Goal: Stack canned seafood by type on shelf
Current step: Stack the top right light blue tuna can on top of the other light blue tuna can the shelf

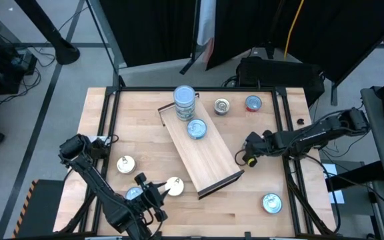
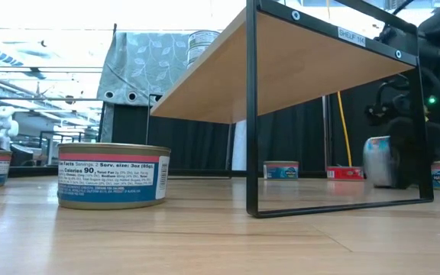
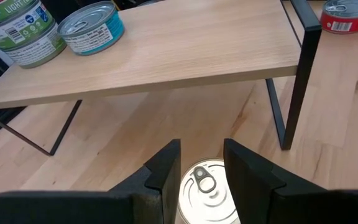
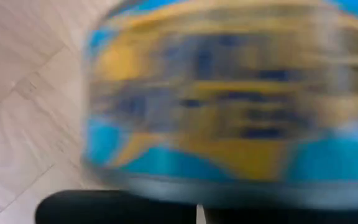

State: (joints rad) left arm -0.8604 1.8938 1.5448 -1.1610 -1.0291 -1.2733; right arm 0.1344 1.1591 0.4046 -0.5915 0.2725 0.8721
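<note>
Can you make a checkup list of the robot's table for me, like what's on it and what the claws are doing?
Surface: wooden table, bare wood.
Job's things: shelf slanted mid-table, with a can stack and one can on it; loose cans around it.
Clutter: small black object at the table's right edge.
Claws: left claw part open above a pull-tab can; right claw shut, beside the shelf.
Cables: yellow cable behind the table.
Surroundings: black curtains.
</note>
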